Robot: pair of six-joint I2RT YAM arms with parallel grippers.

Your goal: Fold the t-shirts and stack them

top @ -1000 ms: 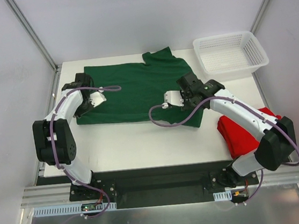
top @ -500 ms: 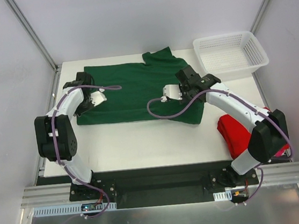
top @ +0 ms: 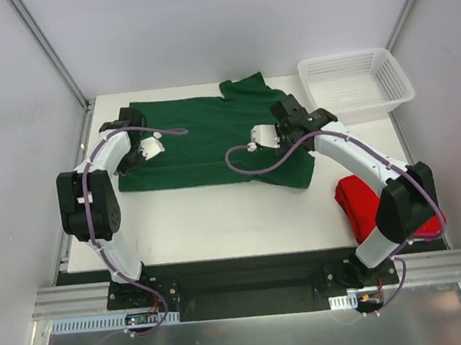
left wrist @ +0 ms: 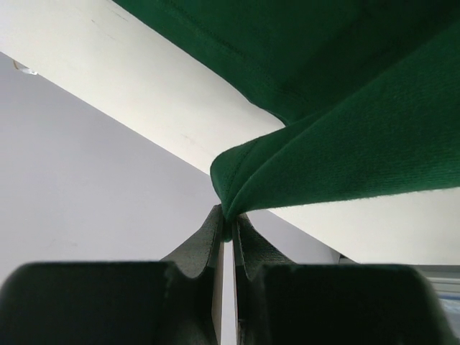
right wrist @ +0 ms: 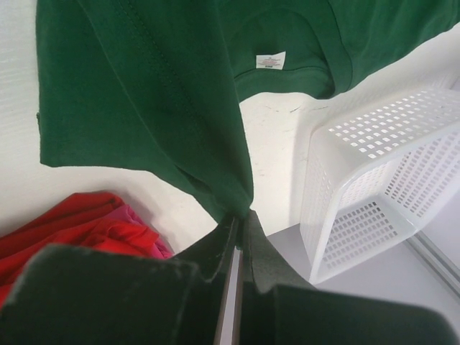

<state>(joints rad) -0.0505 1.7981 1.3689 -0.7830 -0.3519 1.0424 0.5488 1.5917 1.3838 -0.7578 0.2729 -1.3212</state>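
A dark green short-sleeved cotton t-shirt (top: 211, 145) lies spread across the far half of the white table (top: 219, 219), its neck opening toward the right edge. Both arms have hold of it. The left gripper (top: 151, 148) sits at the shirt's left side. In the left wrist view its two dark fingers (left wrist: 205, 241) are pressed almost together on a stitched, hemmed corner of the green cloth. That corner is lifted clear of the table and folds over just above the fingertips. The right gripper (top: 258, 138) is over the right part of the same shirt. In the right wrist view its jaws are likewise nipped tight on a gathered fold of green fabric, which hangs up and away from the fingertips toward the collar. A small white sewn-in label (right wrist: 270, 61) shows inside the collar. A bright red cloth t-shirt (top: 363, 199) lies bunched at the near right of the table, partly under the right arm, apart from both grippers and not held. A white plastic mesh basket (top: 342, 58) stands at the far right corner, near the green shirt's right edge.
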